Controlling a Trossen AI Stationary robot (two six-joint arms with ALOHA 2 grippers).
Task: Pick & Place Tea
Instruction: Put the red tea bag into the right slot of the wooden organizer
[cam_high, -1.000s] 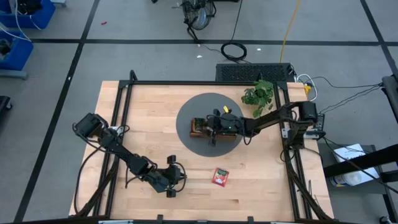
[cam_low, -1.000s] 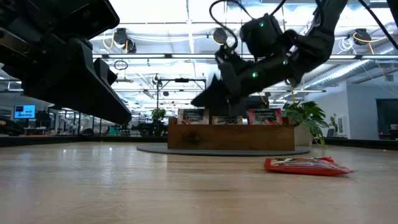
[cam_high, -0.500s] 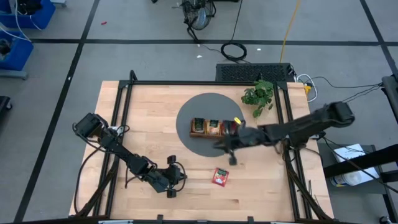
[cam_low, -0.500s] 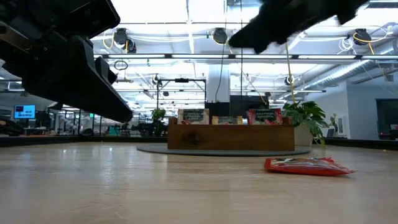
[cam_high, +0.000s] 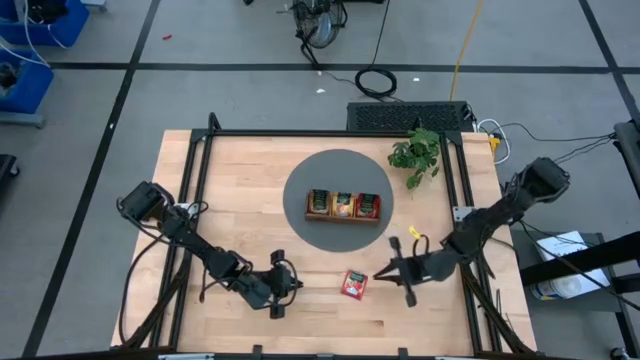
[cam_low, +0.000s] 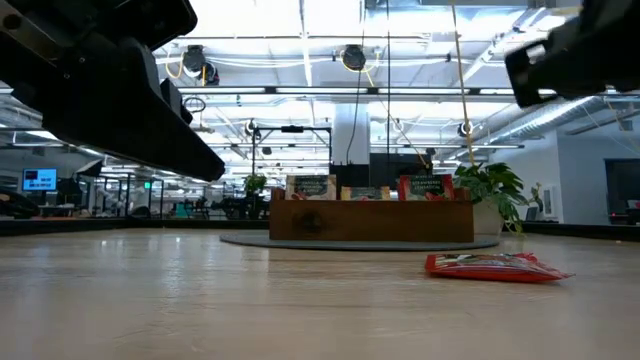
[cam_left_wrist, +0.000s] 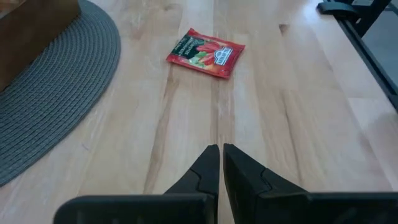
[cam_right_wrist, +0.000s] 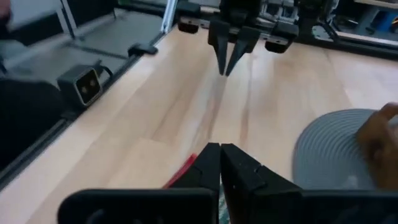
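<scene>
Table (cam_high: 250, 200) of pale wood planks carries everything you need to watch, with a round grey woven mat (cam_high: 310, 232) near its middle. On that mat stands the brown wooden tray (cam_high: 343, 216), its three compartments each holding upright tea sachets (cam_high: 343, 205); from the low view you see their tops sticking up above the tray's front wall. A small potted plant (cam_high: 415, 153) sits near the mat's far right side.

Your left gripper (cam_high: 277, 305) hovers over the near part of the table, fingers pressed together on nothing. One red tea sachet (cam_high: 354, 285) lies flat on the bare wood straight ahead of those fingertips, well apart from them and off the mat; the left wrist view shows it clearly (cam_left_wrist: 206, 53).

Your right gripper (cam_high: 390, 272) hangs just beside that same sachet, on its other side, fingers also closed and empty. In the right wrist view a red edge (cam_right_wrist: 180, 172) of the sachet peeks out right next to the closed fingertips, slightly to one side and below them, not between them.
</scene>
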